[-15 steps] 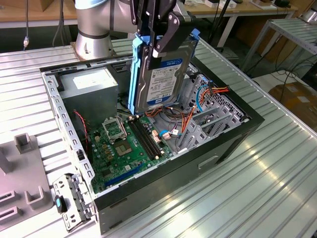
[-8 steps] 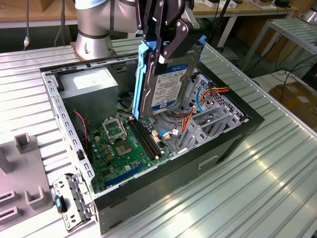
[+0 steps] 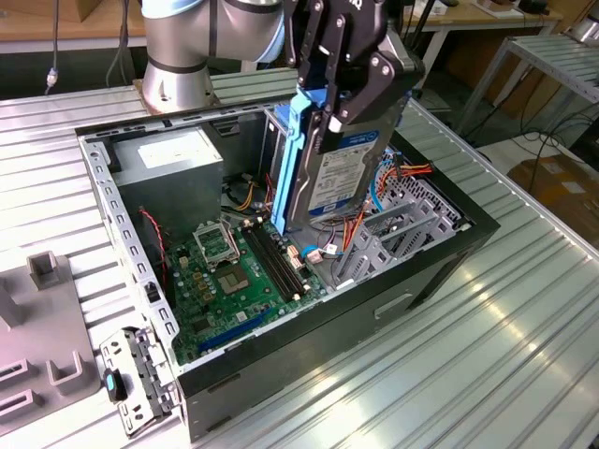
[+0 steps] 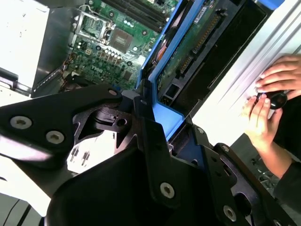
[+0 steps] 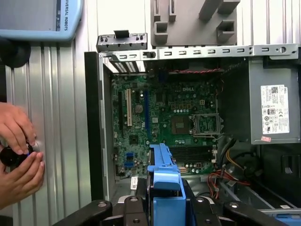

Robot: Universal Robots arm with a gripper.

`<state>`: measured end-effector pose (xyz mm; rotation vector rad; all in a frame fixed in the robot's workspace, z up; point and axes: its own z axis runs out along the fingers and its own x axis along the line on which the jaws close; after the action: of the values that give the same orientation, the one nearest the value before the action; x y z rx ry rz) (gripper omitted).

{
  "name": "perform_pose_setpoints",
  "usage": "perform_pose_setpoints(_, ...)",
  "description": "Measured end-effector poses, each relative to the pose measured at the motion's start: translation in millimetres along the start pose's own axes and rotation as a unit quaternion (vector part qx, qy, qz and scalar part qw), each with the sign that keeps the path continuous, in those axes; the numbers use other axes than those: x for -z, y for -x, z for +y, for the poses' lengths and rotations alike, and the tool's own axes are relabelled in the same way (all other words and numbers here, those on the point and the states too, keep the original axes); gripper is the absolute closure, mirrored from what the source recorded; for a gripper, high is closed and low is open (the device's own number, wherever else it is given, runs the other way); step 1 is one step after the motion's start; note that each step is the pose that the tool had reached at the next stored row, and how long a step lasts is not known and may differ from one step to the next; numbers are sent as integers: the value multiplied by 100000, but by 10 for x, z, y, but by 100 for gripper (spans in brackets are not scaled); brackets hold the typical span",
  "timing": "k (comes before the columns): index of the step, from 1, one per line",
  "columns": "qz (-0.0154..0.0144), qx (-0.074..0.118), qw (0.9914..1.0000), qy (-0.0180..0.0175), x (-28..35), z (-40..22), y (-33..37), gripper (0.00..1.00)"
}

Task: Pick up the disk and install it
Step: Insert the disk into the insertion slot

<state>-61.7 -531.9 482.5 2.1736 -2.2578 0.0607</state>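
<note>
The claw (image 3: 348, 94) is clenched on the upper end of the disk (image 3: 335, 178), so the drive hangs upright, with one blue side rail (image 3: 285, 159) facing outward. Its lower end is over the motherboard (image 3: 229, 276) inside the open computer case (image 3: 309, 360). I think this on-edge hold helps it pass between the case walls toward the metal drive cage (image 3: 393, 234) just beside it. The case lies on the ribbed worktop (image 3: 487, 355), where a person's hands (image 5: 19, 146) hold a small black object.
</note>
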Motion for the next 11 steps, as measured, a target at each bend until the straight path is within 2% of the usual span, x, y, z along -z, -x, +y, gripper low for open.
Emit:
perform_pose_setpoints(5,-1,1,100000,-1,-18,-185,-43,63)
perform_pose_setpoints(10,25,5,100000,-2,-38,-405,-76,63)
perform_pose_setpoints(11,39,1,100000,-2,-40,-430,-79,63)
